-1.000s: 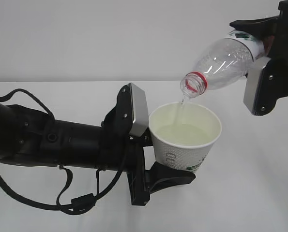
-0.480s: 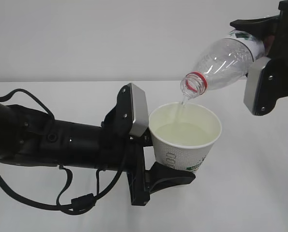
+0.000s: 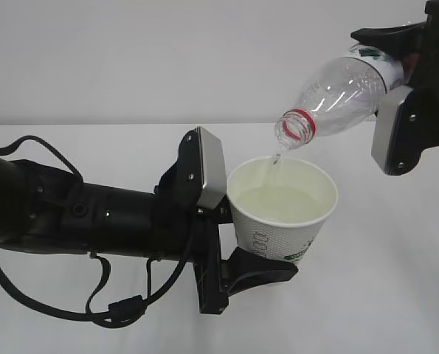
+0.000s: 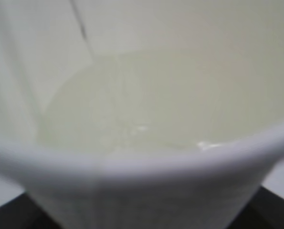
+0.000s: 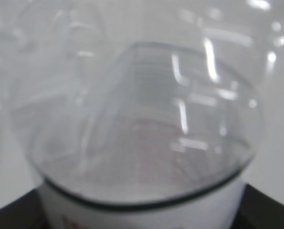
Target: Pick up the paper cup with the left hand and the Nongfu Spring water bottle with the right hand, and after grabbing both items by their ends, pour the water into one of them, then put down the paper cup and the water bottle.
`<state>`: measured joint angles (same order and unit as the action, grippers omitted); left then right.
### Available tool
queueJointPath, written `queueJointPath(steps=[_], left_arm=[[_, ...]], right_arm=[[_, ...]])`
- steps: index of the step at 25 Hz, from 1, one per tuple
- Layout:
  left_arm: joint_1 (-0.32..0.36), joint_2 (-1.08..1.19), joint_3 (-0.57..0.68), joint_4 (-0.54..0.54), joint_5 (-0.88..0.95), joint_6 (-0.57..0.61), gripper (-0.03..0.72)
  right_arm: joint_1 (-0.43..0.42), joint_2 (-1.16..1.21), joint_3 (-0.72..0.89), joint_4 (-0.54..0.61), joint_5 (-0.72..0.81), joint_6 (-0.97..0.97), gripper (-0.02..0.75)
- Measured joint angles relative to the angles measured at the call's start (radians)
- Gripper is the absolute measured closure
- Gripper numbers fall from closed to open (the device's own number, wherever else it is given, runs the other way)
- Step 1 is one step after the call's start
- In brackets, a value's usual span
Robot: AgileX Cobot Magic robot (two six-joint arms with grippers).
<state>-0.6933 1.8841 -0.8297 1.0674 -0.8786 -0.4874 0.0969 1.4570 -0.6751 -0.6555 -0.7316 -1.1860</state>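
My left gripper is shut on the paper cup and holds it upright above the table. The cup is white with grey-green lettering. Pale water fills its lower part. My right gripper is shut on the base end of the Nongfu Spring water bottle. The bottle tilts down to the left, its open red-ringed mouth above the cup's far rim. A thin trickle falls from the mouth. In the left wrist view the cup's rim and the water fill the frame. The clear bottle fills the right wrist view.
The white table stretches under both arms, with a plain white wall behind it. The black left arm lies across the left half, with a loose cable hanging below it.
The stream from the bottle has thinned to a faint trickle. Neither arm, the cup nor the bottle has visibly moved.
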Motion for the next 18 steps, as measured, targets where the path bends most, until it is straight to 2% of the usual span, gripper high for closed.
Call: queueJointPath(steps=[18], left_arm=[[0.0, 0.0, 0.0, 0.0, 0.0, 0.0, 0.154]], right_arm=[[0.0, 0.0, -0.002, 0.002, -0.01, 0.096, 0.272]])
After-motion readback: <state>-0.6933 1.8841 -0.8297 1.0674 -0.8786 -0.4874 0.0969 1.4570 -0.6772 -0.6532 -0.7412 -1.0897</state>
